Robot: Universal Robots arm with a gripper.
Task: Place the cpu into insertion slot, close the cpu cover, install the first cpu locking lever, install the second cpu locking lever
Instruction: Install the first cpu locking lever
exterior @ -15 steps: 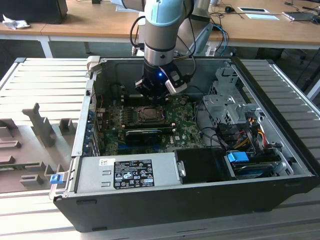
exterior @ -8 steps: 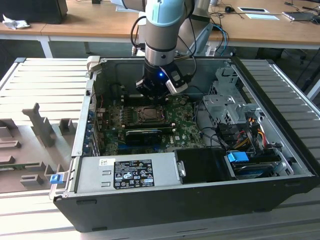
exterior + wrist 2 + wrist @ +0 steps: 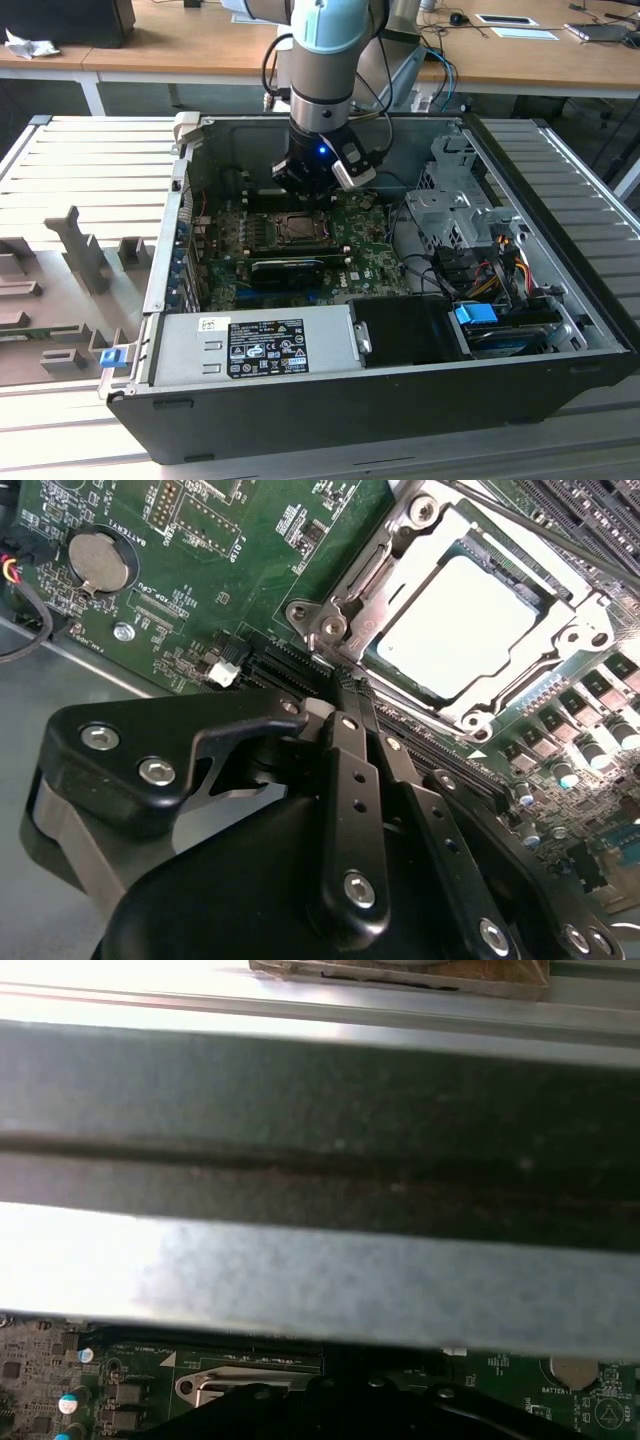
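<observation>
Arm [image 3: 325,60] reaching straight down, wrist vertical, claw [image 3: 345,695] low, its fingers [image 3: 350,780] pressed together

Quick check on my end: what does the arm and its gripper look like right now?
The arm is a silver-grey tube with a pale blue joint cap. Black cables loop beside it. A blue light glows on the black wrist. The gripper is matte black, with slim linked bars fixed by silver screws.
</observation>
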